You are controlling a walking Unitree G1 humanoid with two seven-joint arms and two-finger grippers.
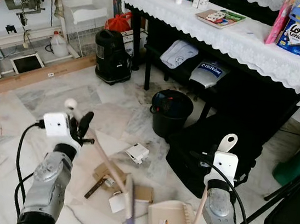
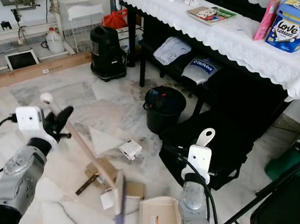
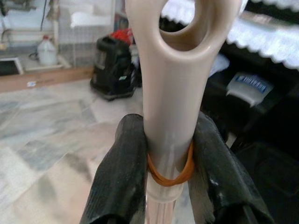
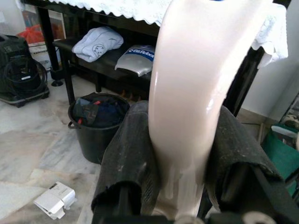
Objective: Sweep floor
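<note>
lower left, the left gripper clamps the broom handle, slanting its bristles toward the cardboard scraps at bottom centre. lower right, the right gripper pinches the dustpan handle, tray beside the scraps to catch them.

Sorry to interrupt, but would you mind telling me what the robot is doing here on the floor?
It is sweeping. The left gripper is shut on the long beige broom, whose bristled head sits among cardboard scraps on the marble floor. The right gripper is shut on the handle of the beige plastic dustpan, set on the floor just beside the broom head. A black bucket stands beyond.
</note>
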